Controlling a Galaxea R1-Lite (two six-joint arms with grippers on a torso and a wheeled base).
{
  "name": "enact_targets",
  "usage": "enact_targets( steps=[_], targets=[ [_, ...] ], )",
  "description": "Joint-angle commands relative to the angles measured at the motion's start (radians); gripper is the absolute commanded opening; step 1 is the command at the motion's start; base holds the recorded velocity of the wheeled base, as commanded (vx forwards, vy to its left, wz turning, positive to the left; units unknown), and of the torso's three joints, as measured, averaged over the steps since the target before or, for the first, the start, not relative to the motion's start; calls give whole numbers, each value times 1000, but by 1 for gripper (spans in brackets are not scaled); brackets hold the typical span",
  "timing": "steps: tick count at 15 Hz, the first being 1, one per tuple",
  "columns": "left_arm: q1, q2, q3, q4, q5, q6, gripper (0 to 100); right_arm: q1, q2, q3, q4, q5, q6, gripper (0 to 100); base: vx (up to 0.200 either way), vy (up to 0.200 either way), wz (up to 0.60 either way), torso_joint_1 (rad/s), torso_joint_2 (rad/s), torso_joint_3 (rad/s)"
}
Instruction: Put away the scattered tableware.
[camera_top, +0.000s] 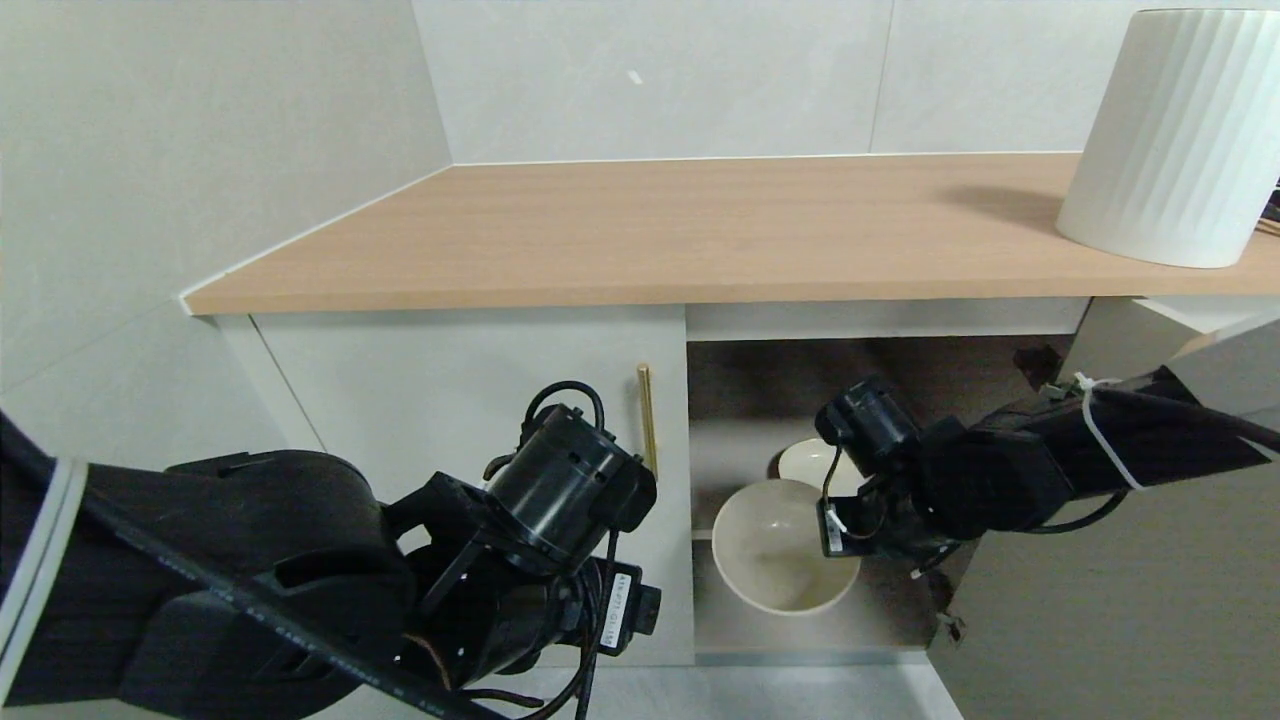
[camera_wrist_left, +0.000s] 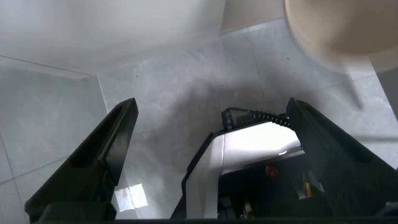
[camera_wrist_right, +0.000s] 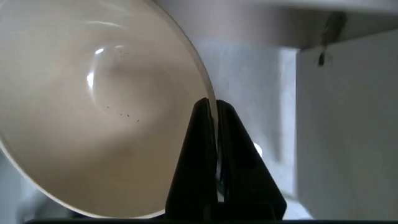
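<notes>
Gripping the cream bowl (camera_wrist_right: 106, 93) at its rim, the right pincer (camera_wrist_right: 216, 134) is pressed together on the thin wall, with 1 finger inside and 1 outside. The bowl hangs tilted on the pincer's left side, its hollow facing up and outward, in the open mouth of the cupboard (camera_top: 800, 625). Its underside is clear of the shelf. A 2nd, smaller pale dish (camera_top: 812, 462) lies just beyond the pincer, deeper on the shelf. The left pincer (camera_wrist_left: 211, 109) hangs spread and empty, low before the shut door and well apart from the bowl. Judging by its gloss and hard, thin wall, the bowl is stiff, slippery and liable to chip. It also looks fairly weighty for a pinch at 1 edge point, so it may swing or slide between the pads. The rim is the sensible hold, and set-down calls for gentle lowering, clear of the dish behind.
</notes>
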Motion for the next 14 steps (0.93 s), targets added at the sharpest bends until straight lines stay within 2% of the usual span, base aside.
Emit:
enact_targets(
  steps=[1,6,10,14],
  targets=[
    [0,-5,0,0,1,0,100,-66,92,-94,-1,-19,66,0,0,0,0,0,0,0],
    [0,-11,0,0,1,-2,100,-157,170,-209,-76,-22,196,0,0,0,0,0,0,0],
    [0,-11,-2,-2,1,-3,100,-203,221,-211,-201,-23,204,0,0,0,0,0,0,0],
    [0,-11,-3,-2,1,-14,100,-226,262,-241,-222,-48,217,0,0,0,0,0,0,0]
  ],
)
